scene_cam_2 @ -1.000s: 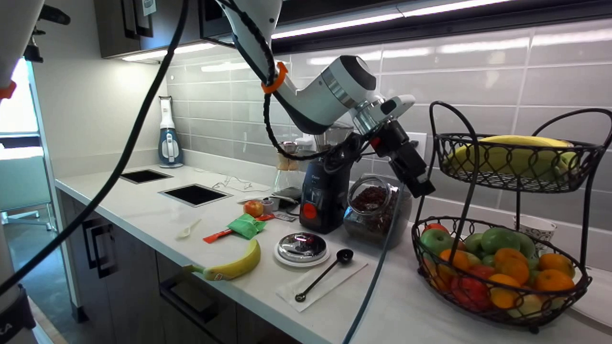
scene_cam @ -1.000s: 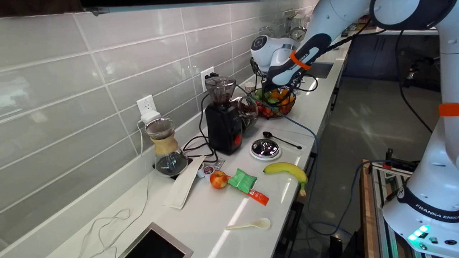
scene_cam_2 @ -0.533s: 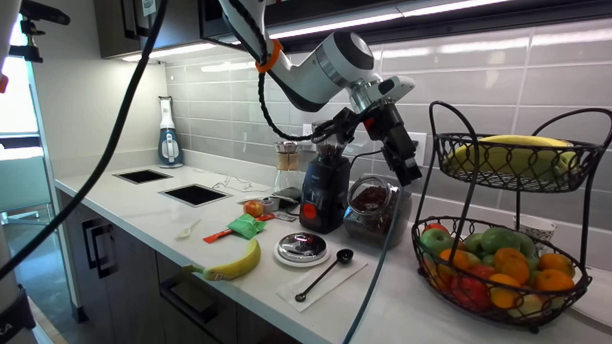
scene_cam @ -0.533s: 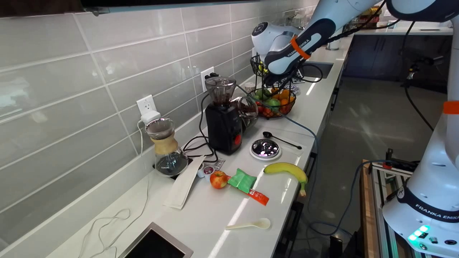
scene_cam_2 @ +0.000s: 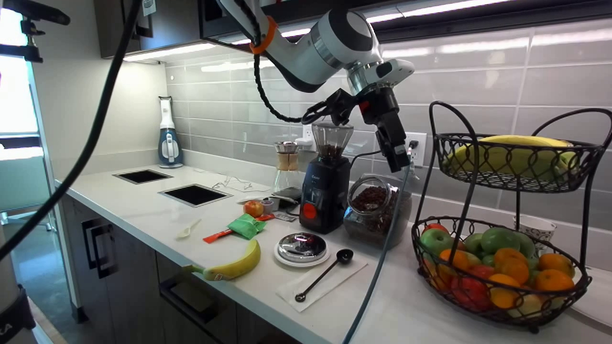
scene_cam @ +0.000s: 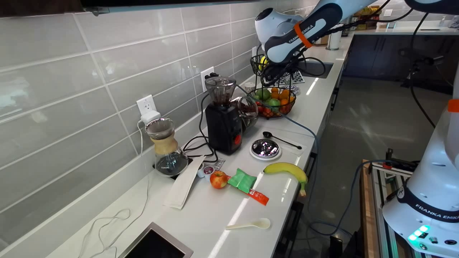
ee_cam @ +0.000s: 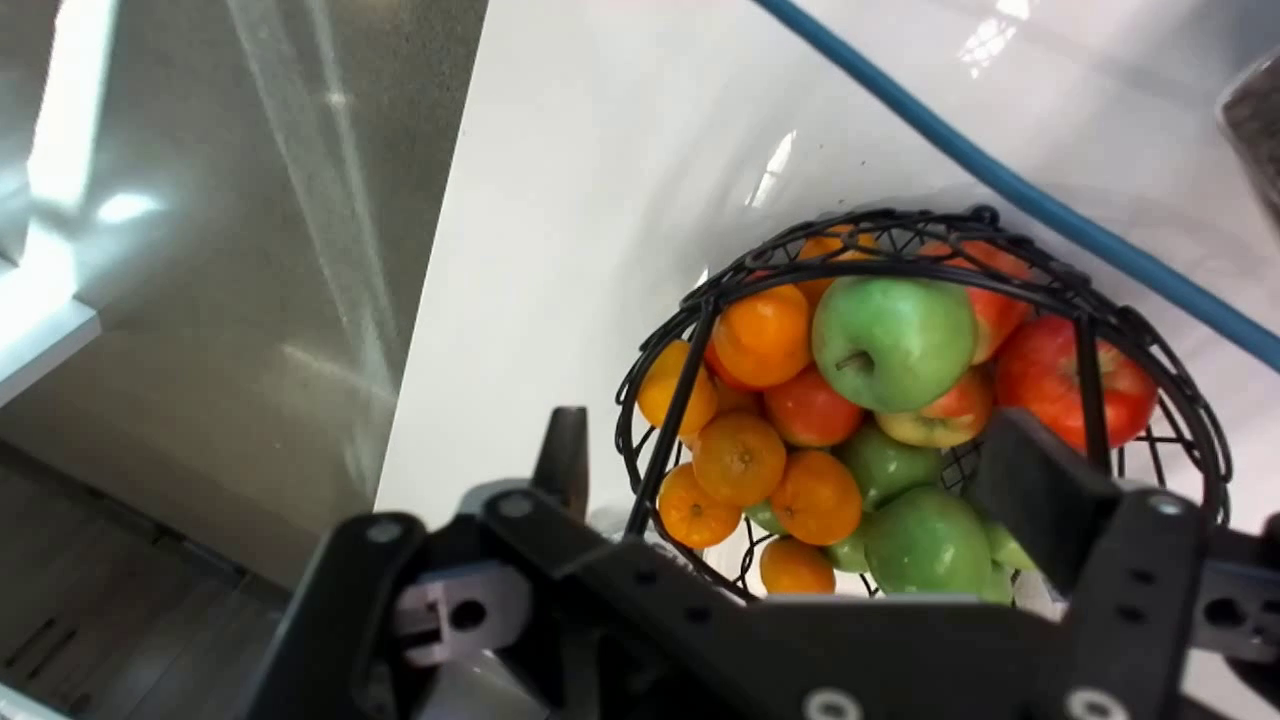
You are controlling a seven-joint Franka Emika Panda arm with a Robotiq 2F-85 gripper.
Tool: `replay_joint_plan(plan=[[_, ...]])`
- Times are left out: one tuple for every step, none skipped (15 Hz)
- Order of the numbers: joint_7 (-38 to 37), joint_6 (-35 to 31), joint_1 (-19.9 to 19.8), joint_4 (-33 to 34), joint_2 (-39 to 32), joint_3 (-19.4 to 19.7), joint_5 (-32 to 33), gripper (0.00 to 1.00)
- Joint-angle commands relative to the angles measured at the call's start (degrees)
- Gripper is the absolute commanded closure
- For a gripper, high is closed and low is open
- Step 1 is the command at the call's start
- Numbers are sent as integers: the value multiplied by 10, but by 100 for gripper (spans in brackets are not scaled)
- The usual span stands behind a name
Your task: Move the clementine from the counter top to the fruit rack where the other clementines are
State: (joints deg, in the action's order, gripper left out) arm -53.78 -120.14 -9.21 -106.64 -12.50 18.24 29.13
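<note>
Gray tile (scene_cam: 140, 61) backs a long white surface (scene_cam: 204, 222), with your Franka arm (scene_cam_2: 306, 67) extended over it near the black wire fruit rack (scene_cam_2: 594, 167). Your end effector (ee_cam: 797, 462) is released: in the wrist view its fingers (ee_cam: 568, 460) stand wide apart, with the rack's lower tier showing below them. Clementines (ee_cam: 740, 458) cluster in that tier beside green apples (ee_cam: 925, 545) and red apples (ee_cam: 1045, 380) (these views do not show which clementine is the one your task names). Bananas (scene_cam_2: 521, 140) lie in the upper tier. In an exterior view you see the end effector tilted, its tips pointing downward, near the rack but apart from its wires. Out on the surface you have a loose banana (scene_cam: 287, 168) with its stem end past the edge, a black scoop (scene_cam_2: 321, 277) on a white sheet (scene_cam_2: 330, 285), and a red-and-yellow apple (scene_cam: 218, 179) just beside a green packet (scene_cam: 242, 180). Along the tile stand a coffee grinder (scene_cam_2: 325, 196), a glass jar (scene_cam_2: 377, 222) just beside it, and a carafe (scene_cam: 165, 146) with a tan collar.
</note>
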Motion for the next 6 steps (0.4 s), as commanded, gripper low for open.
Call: replay_joint_plan(plan=[[19,36,-9,-1,17,-13,-62,0],[20,38,-9,-2,19,-14,-71,0],[21,37,-9,-4,22,-15,-78,0],[9,26,-5,3,11,-11,-52,0],[10,26,-5,3,12,-12,-58,0],[10,26,-6,3,12,-12,-60,0]])
